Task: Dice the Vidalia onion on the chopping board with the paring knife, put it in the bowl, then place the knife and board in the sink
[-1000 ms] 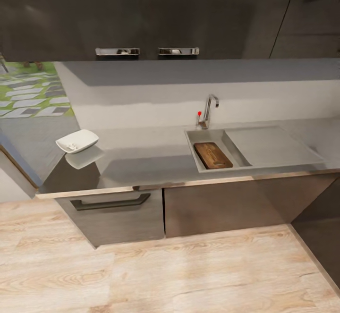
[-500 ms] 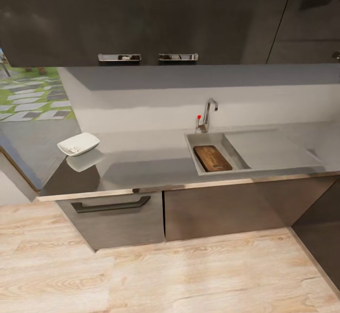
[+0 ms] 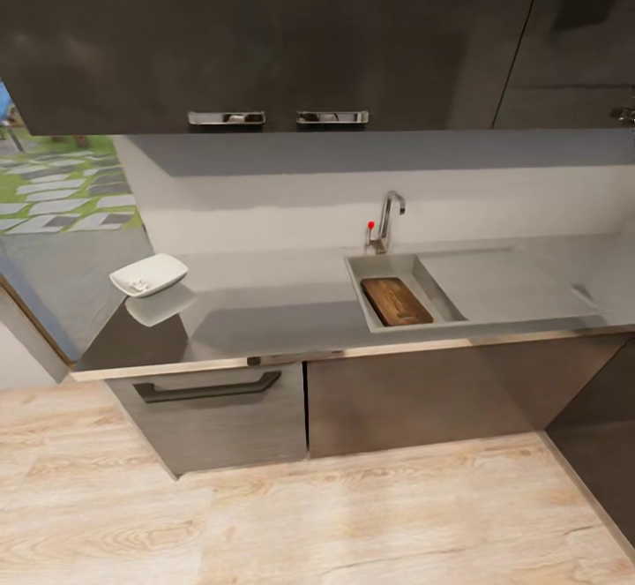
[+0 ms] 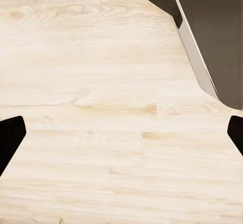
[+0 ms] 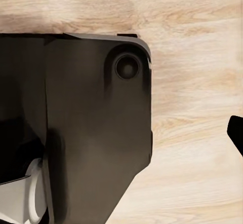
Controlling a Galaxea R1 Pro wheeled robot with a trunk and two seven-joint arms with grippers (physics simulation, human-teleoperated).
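Onion: I cannot find a whole onion; small pale pieces lie in the bowl (image 3: 148, 275), too small to name for sure.
Bowl: it stands at the left end of the counter (image 3: 265, 303), near the corner, well apart from the sink.
Chopping board: the chopping board (image 3: 396, 301) lies flat inside the sink (image 3: 401, 263) basin, below the tap (image 3: 389, 219).
Paring knife: I cannot make it out on the board or beside it.
Change: compared with a second ago the whole view has shifted and the counter looks farther; the camera moved, the things did not. I judge the robot is backing away and the task is near its end.
Left hand: the left hand (image 4: 121, 135) points at the floor (image 3: 353, 514), wide open, holding nothing.
Right hand: one fingertip of the right hand (image 5: 236, 133) shows; I cannot tell its opening.
In the way: nothing between robot and counter.
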